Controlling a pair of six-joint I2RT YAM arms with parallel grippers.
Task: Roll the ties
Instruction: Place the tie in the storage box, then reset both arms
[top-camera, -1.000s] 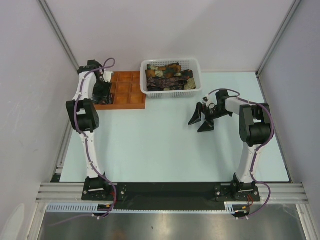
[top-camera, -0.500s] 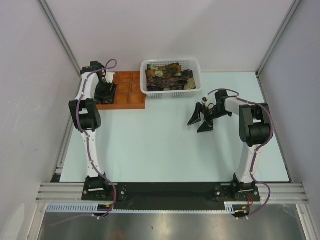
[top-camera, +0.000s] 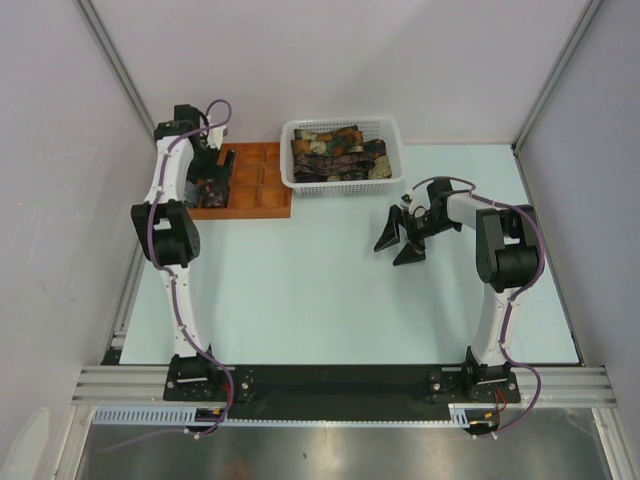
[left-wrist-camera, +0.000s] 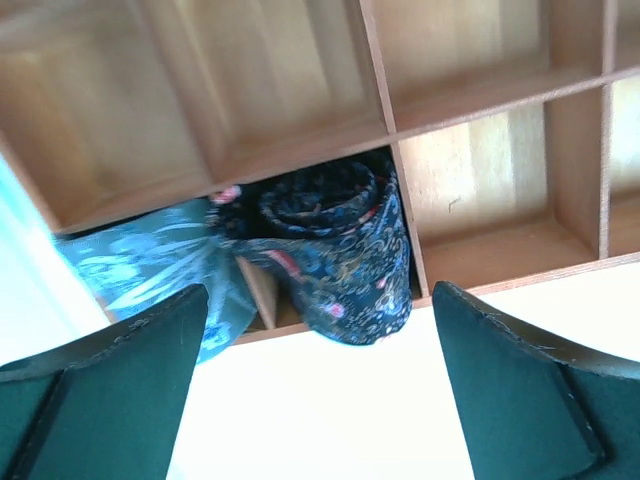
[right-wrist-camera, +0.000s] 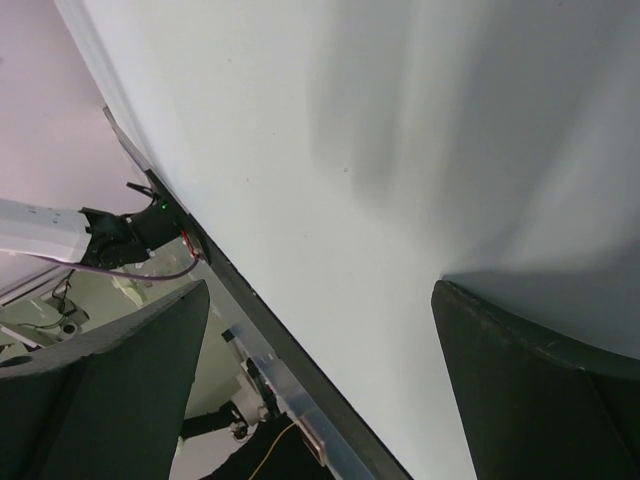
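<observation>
With the rolled tie (left-wrist-camera: 335, 255) sitting in the tray (left-wrist-camera: 480, 90) at upper left, both pincers spread and empty: left pincer (left-wrist-camera: 320, 385), right pincer (top-camera: 398, 240); next, fetch 1 tie from the basket (top-camera: 342, 182).

Patterned cloth tie (left-wrist-camera: 345, 250); smooth wooden tray (left-wrist-camera: 480, 110); white plastic basket (top-camera: 342, 183).

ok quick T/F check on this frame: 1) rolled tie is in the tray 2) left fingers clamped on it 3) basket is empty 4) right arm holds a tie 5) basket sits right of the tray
1) True. A rolled dark tie sits in a compartment of the orange tray.
2) False. The left gripper is open, its fingers apart and clear of the roll.
3) False. The white basket holds several ties.
4) False. The right gripper is open over bare table, holding nothing.
5) True, in the top view.
</observation>
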